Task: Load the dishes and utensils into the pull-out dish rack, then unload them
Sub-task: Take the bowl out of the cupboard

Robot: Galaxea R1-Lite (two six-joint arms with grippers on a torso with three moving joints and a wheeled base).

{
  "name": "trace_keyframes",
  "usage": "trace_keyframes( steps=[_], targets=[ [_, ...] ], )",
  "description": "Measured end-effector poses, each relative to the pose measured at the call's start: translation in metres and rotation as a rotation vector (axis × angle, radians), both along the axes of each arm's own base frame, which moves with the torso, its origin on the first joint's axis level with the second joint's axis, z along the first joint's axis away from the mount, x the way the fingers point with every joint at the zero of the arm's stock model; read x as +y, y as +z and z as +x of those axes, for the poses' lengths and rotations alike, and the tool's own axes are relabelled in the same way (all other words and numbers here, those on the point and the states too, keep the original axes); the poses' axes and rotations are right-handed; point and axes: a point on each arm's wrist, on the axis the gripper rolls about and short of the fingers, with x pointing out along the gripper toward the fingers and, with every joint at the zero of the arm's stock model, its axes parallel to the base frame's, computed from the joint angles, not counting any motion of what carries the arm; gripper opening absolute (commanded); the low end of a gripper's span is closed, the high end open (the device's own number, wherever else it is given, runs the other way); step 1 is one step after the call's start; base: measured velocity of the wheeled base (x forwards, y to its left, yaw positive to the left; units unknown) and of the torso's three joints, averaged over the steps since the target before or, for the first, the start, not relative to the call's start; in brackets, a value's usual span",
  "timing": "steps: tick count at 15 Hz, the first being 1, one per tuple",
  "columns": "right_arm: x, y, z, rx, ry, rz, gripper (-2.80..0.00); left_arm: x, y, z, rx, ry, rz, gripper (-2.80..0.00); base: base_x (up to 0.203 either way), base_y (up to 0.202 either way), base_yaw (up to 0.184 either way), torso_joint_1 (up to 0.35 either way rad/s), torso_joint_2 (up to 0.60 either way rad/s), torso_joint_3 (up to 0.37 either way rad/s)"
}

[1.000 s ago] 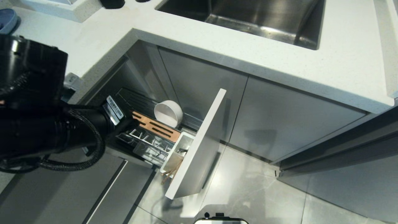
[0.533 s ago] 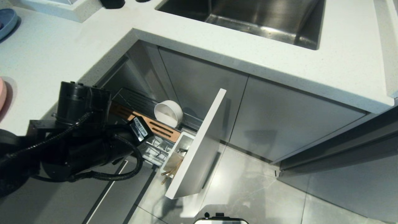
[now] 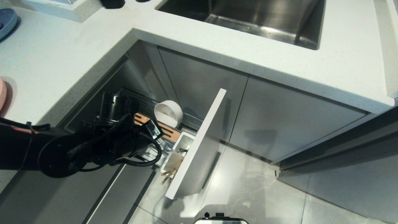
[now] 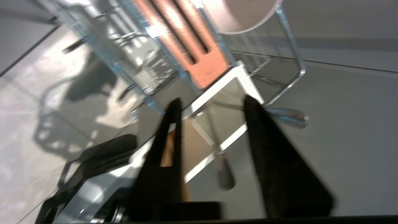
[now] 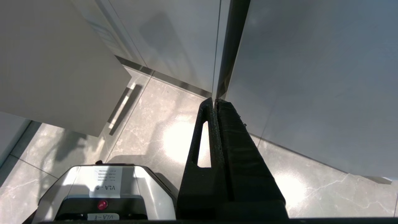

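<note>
My left claw (image 4: 210, 104) hangs open and empty over the front end of the pull-out dish rack (image 3: 174, 137), its two dark fingers (image 4: 169, 124) straddling the white utensil cup (image 3: 178, 148) from above. In that cup stand the chopsticks (image 3: 169, 174) and, I believe, the spoon (image 4: 222, 168), though the wrist view is smeared and I read the spoon only as a thin grey stem ending in a dark oval. The cream bowl (image 3: 168, 113) stands on edge further back in the rack, beside the slotted wooden strip (image 3: 161, 129). A sliver of the pink plate (image 3: 2, 93) shows on the tabletop (image 3: 62, 56) at my far left.

The chopsticks are light, stiff, thin wood: easy to lift, but apt to roll or splay if I pinch only one, so I judge it best to close on both together near their upper ends, above the cup's rim. The spoon is slim smooth metal and likely slippery; its stem is the place to grip, squarely across. The bowl is the fragile one, best taken by its rim.

My left arm reaches down low from the left, wrist bent so the claw points down into the rack, close behind the pale cabinet front (image 3: 202, 146). My right claw (image 5: 215, 104) is held closed and empty well above the floor (image 3: 264, 193), parked.
</note>
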Motion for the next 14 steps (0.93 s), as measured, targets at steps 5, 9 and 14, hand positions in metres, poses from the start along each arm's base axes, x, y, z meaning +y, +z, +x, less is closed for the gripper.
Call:
trace_keyframes(
  steps=[5,9,14],
  targets=[
    [0.0,0.0,0.0,0.0,0.0,0.0,-2.8,-0.001,-0.003,0.028,-0.041,-0.075,-0.03,0.0,0.0,0.0,0.0,0.0,0.0,0.0],
    [0.0,0.0,0.0,0.0,0.0,0.0,-2.8,0.001,-0.003,0.049,-0.056,-0.095,-0.032,0.0,0.0,0.0,0.0,0.0,0.0,0.0],
    [0.0,0.0,0.0,0.0,0.0,0.0,-2.8,-0.001,-0.007,0.07,-0.082,-0.117,-0.024,0.0,0.0,0.0,0.0,0.0,0.0,0.0]
  ],
)
